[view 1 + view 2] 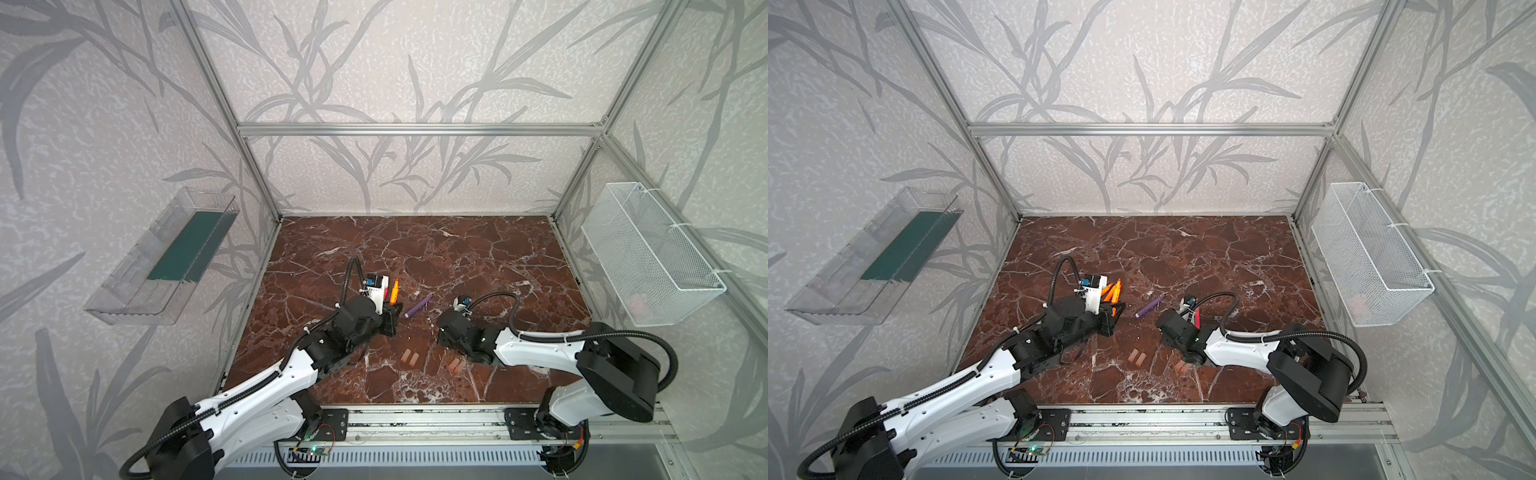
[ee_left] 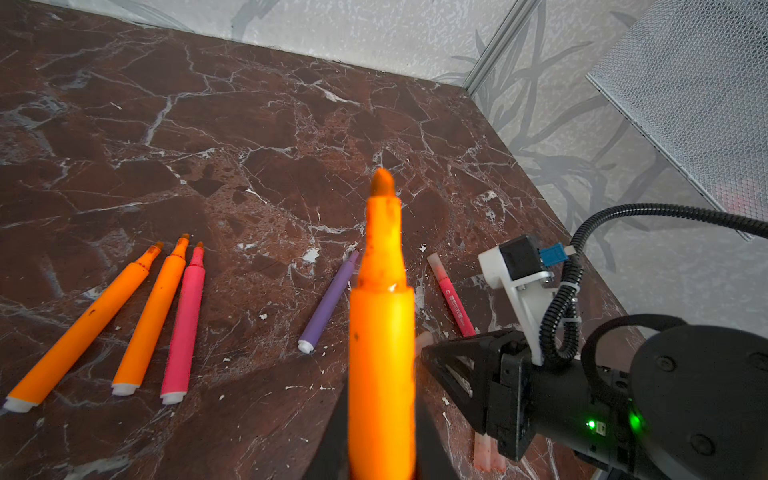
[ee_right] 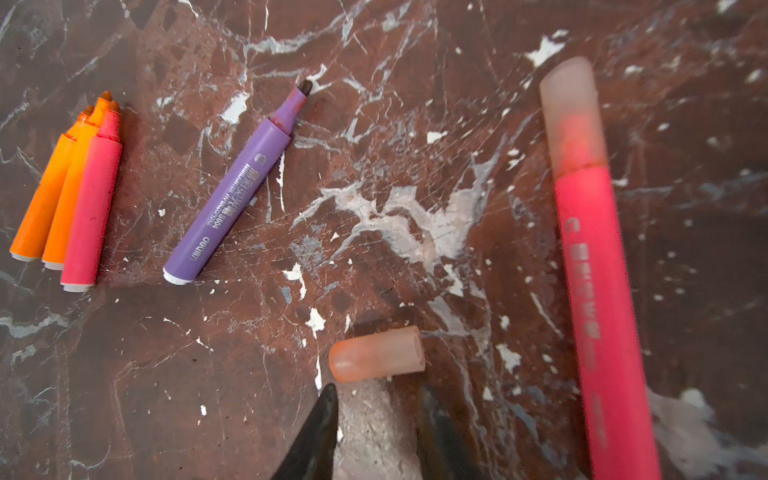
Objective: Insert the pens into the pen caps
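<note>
A cap (image 3: 376,353) lies just past the parted right tool (image 3: 378,399), seemingly untouched; left tool (image 2: 382,451) grips an orange pen (image 2: 382,332).

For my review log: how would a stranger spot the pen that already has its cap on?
On the brown marble tabletop, look right of the lone purple marker pen, beside the right tool. There lies a slim red-pink marker pen, the only one whose tip sits inside a translucent pinkish cap.
</note>
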`<state>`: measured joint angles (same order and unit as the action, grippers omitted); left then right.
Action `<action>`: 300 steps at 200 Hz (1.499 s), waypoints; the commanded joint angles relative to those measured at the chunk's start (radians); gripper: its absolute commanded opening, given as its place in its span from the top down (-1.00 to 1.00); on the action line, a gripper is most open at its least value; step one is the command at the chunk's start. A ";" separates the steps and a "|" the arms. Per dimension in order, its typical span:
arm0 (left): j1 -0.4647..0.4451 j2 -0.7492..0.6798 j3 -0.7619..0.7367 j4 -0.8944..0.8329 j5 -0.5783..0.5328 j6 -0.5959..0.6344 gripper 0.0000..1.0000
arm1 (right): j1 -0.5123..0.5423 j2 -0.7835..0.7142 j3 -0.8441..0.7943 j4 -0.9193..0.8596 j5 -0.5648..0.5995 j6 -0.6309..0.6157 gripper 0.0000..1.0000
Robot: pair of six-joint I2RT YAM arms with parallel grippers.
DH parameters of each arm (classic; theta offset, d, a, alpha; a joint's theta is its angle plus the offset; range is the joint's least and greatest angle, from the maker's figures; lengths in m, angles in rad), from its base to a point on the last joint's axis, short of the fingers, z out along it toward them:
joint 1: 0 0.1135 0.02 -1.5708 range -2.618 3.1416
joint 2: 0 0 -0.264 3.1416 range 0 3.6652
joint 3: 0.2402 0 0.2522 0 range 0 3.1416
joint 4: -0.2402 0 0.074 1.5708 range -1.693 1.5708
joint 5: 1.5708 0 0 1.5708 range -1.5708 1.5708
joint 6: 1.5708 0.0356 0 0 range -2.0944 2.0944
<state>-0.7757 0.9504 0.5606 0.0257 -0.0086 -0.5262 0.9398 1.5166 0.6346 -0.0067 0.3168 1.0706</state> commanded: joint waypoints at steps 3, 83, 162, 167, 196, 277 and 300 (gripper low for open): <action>0.003 -0.014 0.010 -0.010 -0.022 0.006 1.00 | -0.001 0.018 0.001 0.041 -0.006 0.032 0.33; 0.003 -0.012 0.012 -0.007 -0.011 0.006 1.00 | -0.018 0.156 0.085 0.042 0.032 0.013 0.23; 0.003 -0.007 0.012 -0.004 -0.007 0.004 1.00 | -0.018 0.185 0.184 -0.154 0.084 -0.042 0.24; 0.003 -0.009 0.012 -0.004 -0.007 0.003 1.00 | -0.018 0.205 0.195 -0.172 0.087 -0.047 0.25; 0.004 -0.009 0.011 -0.004 -0.007 0.005 1.00 | -0.018 0.259 0.261 -0.252 0.105 -0.075 0.26; 0.004 -0.010 0.012 -0.006 -0.009 0.005 1.00 | -0.010 0.315 0.310 -0.322 0.138 -0.087 0.53; 0.004 -0.013 0.011 -0.007 -0.011 0.005 1.00 | -0.010 0.308 0.294 -0.307 0.133 -0.081 0.65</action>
<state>-0.7757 0.9504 0.5606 0.0185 -0.0074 -0.5259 0.9283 1.8034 0.9577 -0.2451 0.4576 0.9821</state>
